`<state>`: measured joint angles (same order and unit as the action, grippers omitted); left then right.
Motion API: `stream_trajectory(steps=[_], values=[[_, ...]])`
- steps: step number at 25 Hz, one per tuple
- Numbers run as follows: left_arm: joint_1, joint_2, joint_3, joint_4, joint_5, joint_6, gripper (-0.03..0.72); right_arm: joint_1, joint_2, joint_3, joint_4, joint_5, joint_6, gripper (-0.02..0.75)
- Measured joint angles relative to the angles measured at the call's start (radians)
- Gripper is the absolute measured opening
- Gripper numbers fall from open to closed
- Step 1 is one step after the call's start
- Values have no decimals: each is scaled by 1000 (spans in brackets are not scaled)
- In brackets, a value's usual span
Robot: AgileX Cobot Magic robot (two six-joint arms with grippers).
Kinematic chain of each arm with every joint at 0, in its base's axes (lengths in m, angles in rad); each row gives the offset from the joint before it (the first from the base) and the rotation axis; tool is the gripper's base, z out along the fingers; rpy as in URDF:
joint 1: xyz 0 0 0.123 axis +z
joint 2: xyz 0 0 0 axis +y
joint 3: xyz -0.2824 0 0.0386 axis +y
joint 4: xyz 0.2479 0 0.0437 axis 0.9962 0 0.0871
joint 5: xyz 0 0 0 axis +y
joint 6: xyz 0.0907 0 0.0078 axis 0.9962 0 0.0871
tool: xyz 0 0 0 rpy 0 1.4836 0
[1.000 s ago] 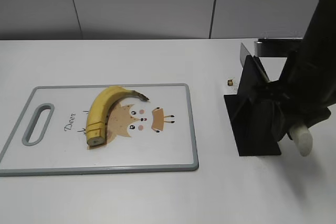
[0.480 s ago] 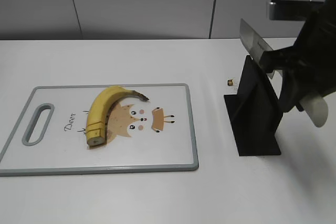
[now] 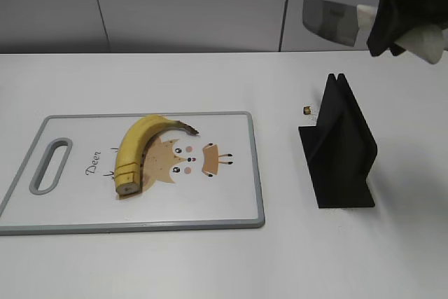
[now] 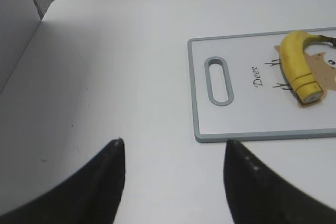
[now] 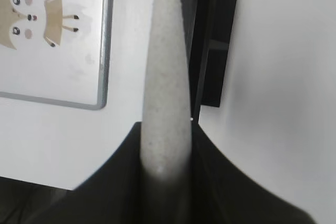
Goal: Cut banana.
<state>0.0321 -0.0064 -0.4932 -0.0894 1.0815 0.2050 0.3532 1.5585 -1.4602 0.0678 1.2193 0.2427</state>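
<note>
While the banana (image 3: 140, 150) lies on the cutting board (image 3: 238, 208) (sliced end toward the near edge), the right gripper (image 3: 392, 12) clamps a knife (image 3: 329, 20) by its pale handle (image 5: 165, 77) above the black stand (image 3: 339, 152). Left gripper (image 4: 173, 182): fingers apart, holding nothing.

My left gripper (image 4: 173, 182) shows two matte black fingers (image 4: 100, 192), broad at the base and curving to pointed tips. My right gripper (image 5: 165, 182) is the same smooth black plastic; at the exterior view's upper right it reads as a blocky black mass.
</note>
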Motion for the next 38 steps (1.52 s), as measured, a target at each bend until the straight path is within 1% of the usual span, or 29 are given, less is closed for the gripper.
stream_trajectory(steps=[6, 11, 16, 20, 22, 24, 27, 30, 35, 38], values=[[0, 0, 0, 0, 0, 0, 574, 0, -1, -69, -17, 1, 0, 163], [0, 0, 0, 0, 0, 0, 559, 0, -1, -73, -27, 4, -15, 163], [0, 25, -6, 0, 2, 0, 554, 0, -1, -76, -80, 6, -32, 163], [0, 135, -59, 0, -34, 0, 554, 0, -1, -112, -97, 9, -165, 163], [0, 212, -93, -1, -89, 2, 553, 0, 8, -148, -97, 9, -223, 163], [0, 287, -123, -16, -157, 29, 553, 0, 30, -194, -86, 9, -286, 163], [0, 409, -167, -70, -262, 104, 553, 0, 86, -255, -30, 9, -377, 163], [0, 541, -227, -142, -310, 224, 555, 0, 141, -304, 26, 9, -489, 163], [0, 745, -341, -271, -319, 425, 584, 0, 194, -338, 101, 9, -764, 163], [0, 870, -416, -358, -271, 586, 591, 0, 215, -338, 153, 8, -943, 163]])
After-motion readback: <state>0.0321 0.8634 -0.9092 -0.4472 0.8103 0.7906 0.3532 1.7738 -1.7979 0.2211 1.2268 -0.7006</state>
